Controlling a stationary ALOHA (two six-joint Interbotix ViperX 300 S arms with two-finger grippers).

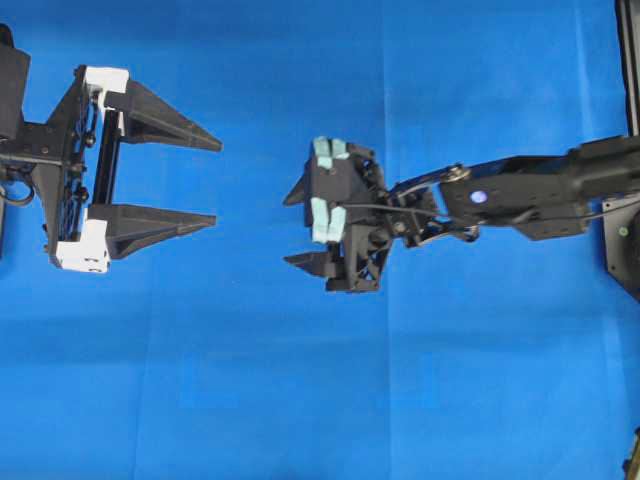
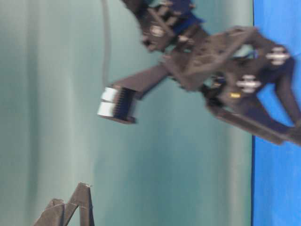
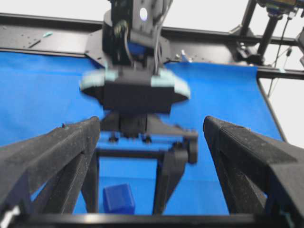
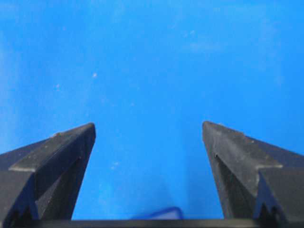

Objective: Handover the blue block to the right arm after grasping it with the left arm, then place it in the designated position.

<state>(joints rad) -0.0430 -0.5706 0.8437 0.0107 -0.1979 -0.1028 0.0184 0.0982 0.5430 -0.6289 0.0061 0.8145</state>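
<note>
The blue block (image 3: 118, 198) is lying on the blue cloth (image 1: 300, 400), and everything else is placing itself around it. In the left wrist view the block is sitting low in the frame, directly beneath the right gripper (image 3: 126, 185), between that gripper's two dark fingers (image 3: 164, 183), which are pointing down toward the cloth on either side of it; whether a finger is touching the block cannot be told through the blur. The right gripper's jaws are standing well apart and are gripping nothing: the right wrist view is showing only bare cloth in the wide gap between the fingertips, with a sliver of the block (image 4: 159, 213) peeking in at the bottom edge, close to the gripper's base. In the overhead view the block itself is hidden under the right gripper (image 1: 300, 225), whose pale teal tape strips (image 1: 328, 152) are facing up, and the right arm (image 1: 520, 195) is reaching in from the right side of the cloth toward it. The left gripper (image 1: 215, 180), the one with white corner pieces (image 1: 105, 80), is hovering well to the left of the block, its long fingers spread as wide as they go, pointing toward the block and holding nothing. The table-level view is too blurred to add more than a tilted dark arm.
</note>
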